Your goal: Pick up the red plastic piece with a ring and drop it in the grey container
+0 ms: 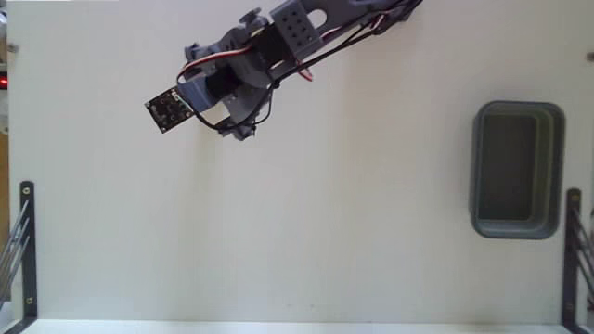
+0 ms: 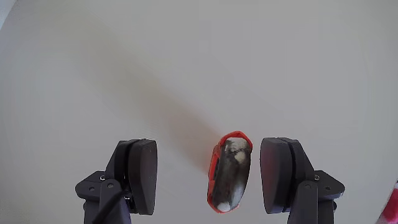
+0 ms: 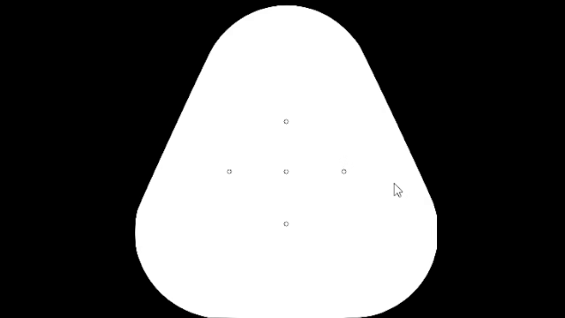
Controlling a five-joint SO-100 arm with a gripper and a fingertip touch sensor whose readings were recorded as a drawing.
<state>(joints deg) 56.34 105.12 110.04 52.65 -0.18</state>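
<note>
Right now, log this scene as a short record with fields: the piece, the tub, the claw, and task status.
piece: small red-orange plastic piece with a greyish centre, lying on the white table between the claw's fingers, nearer the right one in the wrist view
container: grey rounded-rectangular plastic tub, at the right side of the fixed view, nothing visible inside
claw: claw open, fingers apart, not clamped on the piece
arm: grey arm at top of the fixed view, far from the tub
status: piece not yet gripped

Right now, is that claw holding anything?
No. The gripper is open; the red piece lies between its fingers, nearer the right one, not clamped.
</note>
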